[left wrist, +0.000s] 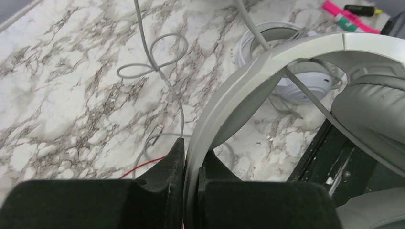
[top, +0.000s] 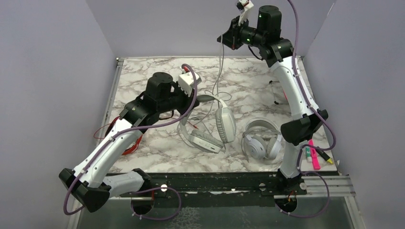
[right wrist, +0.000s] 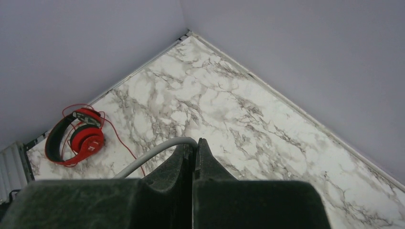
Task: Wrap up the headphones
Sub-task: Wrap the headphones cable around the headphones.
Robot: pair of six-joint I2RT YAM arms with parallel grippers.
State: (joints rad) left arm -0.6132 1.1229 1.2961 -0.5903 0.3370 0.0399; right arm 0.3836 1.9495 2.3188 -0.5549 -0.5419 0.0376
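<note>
A light grey headset (top: 210, 125) hangs over mid-table by its band, and my left gripper (top: 198, 98) is shut on that headband (left wrist: 286, 52). The fingers (left wrist: 174, 162) pinch the band edge-on, with one grey ear pad (left wrist: 377, 109) close on the right. Its thin grey cable (top: 222, 62) rises to my right gripper (top: 227, 38), held high at the back and shut on the cable (right wrist: 157, 150). More cable lies in loops (left wrist: 157, 62) on the marble. The white-silver headset (top: 261, 143) lies flat to the right. The red-and-black headset (right wrist: 76, 136) lies at the left, mostly hidden under my left arm in the top view.
Pink and yellow highlighters (top: 316, 156) lie at the table's right front edge, beside the right arm's base. Purple walls (top: 57, 71) close in the left, back and right sides. A red cable (top: 101, 129) trails near the left edge.
</note>
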